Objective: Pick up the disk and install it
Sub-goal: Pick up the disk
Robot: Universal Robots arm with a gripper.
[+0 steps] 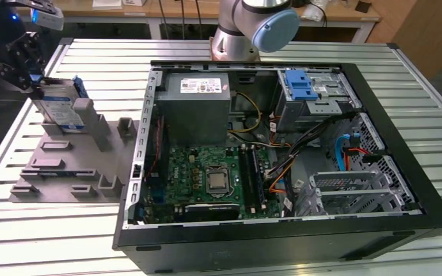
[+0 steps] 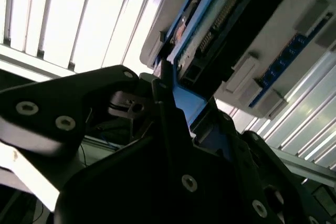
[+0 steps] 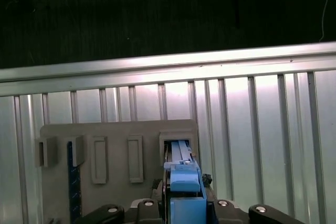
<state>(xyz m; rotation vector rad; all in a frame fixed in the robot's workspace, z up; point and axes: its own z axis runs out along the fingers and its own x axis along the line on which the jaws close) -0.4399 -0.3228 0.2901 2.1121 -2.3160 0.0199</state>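
Observation:
The disk [image 1: 61,106], a silver drive with a white-and-blue label and blue rails, stands upright on edge in a slot of the grey holder block [image 1: 60,167] at the exterior view's left. My gripper [image 1: 39,84] is at its upper end, shut on the disk. In the first wrist view the disk's blue rail end [image 3: 184,179] sits between the fingers of the gripper [image 3: 184,199], above the holder [image 3: 115,135]. The second wrist view has a black finger [image 2: 169,114] pressed against the disk [image 2: 210,22].
The open computer case [image 1: 405,172] lies on the ribbed metal table [image 1: 428,103] at the exterior view's right. Inside are the grey power supply [image 1: 198,109], the motherboard [image 1: 213,178] and a metal drive cage with a blue latch [image 1: 307,86]. The arm's base [image 1: 244,29] stands behind the case.

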